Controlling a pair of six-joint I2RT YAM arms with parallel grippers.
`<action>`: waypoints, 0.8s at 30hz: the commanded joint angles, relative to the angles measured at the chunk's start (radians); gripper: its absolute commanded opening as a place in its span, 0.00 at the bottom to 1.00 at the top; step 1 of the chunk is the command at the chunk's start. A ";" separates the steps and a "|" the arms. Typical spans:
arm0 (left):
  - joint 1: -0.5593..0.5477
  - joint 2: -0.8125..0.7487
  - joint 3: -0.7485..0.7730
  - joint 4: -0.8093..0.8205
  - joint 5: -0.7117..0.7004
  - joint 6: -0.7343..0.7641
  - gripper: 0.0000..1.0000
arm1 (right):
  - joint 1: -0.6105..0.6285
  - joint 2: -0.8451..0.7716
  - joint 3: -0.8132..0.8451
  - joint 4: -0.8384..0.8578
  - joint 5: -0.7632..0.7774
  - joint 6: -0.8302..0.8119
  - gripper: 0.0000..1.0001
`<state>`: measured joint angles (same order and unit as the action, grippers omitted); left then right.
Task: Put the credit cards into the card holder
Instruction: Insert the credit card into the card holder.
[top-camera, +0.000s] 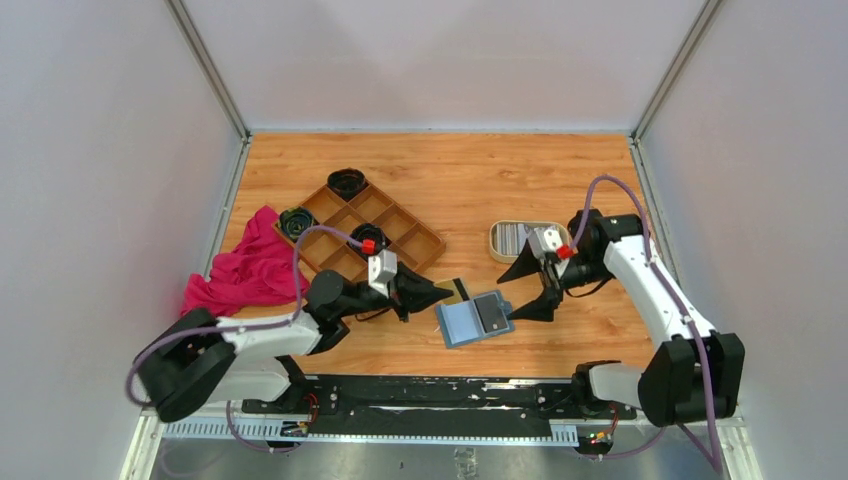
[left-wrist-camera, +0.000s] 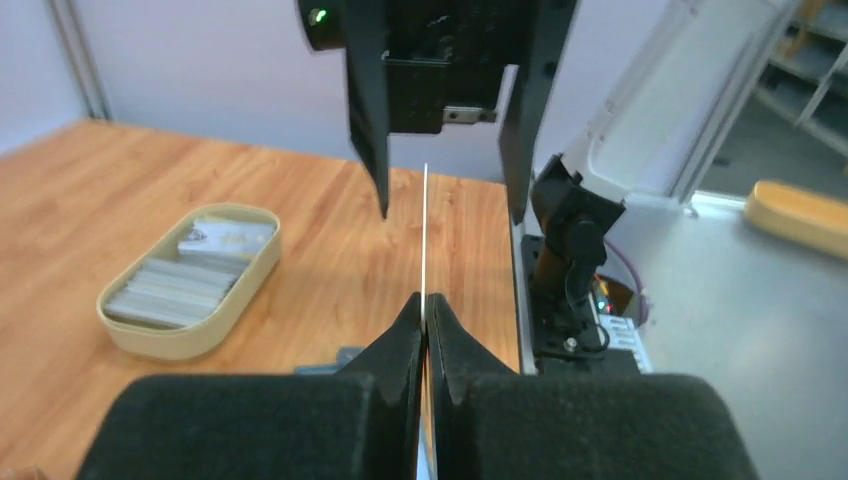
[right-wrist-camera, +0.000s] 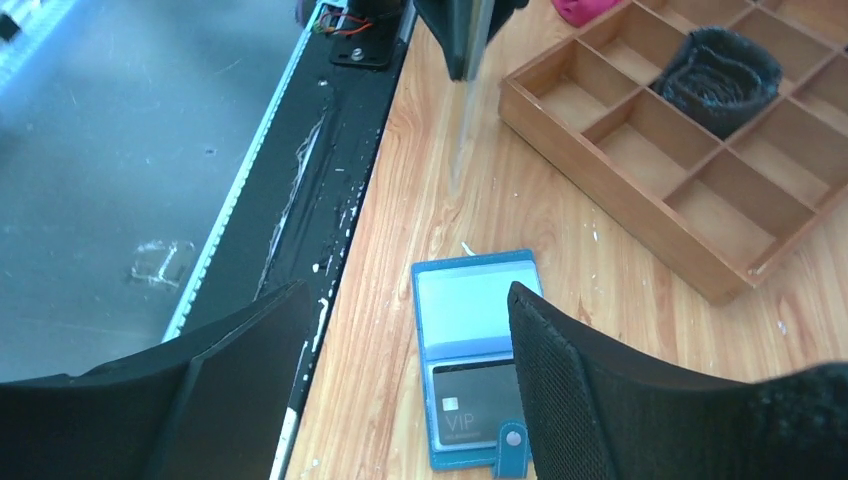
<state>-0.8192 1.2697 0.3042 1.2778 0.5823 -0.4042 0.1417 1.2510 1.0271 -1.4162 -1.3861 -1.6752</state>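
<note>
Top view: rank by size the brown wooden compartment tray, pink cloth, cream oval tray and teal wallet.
1. brown wooden compartment tray
2. pink cloth
3. cream oval tray and teal wallet: too alike to rank.

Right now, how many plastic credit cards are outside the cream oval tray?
2: a dark card on the open teal folding wallet, and a gold card with a dark stripe pinched edge-on in the left gripper. More may be hidden in the wallet's slots.

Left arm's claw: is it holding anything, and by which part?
A gold card with a dark stripe, pinched by one edge between the fingertips of the left gripper. The right gripper is open, empty.
</note>
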 joint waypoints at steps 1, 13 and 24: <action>-0.124 -0.216 -0.017 -0.430 -0.077 0.539 0.00 | 0.033 -0.068 -0.074 -0.052 0.001 -0.256 0.77; -0.431 -0.236 -0.030 -0.474 -0.432 0.922 0.00 | 0.133 -0.141 -0.146 0.032 0.004 -0.299 0.78; -0.465 -0.121 0.041 -0.471 -0.462 0.898 0.00 | 0.270 -0.099 -0.174 0.140 0.048 -0.230 0.51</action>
<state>-1.2739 1.1355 0.3092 0.7967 0.1524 0.4904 0.3641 1.1366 0.8715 -1.3426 -1.3609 -1.9434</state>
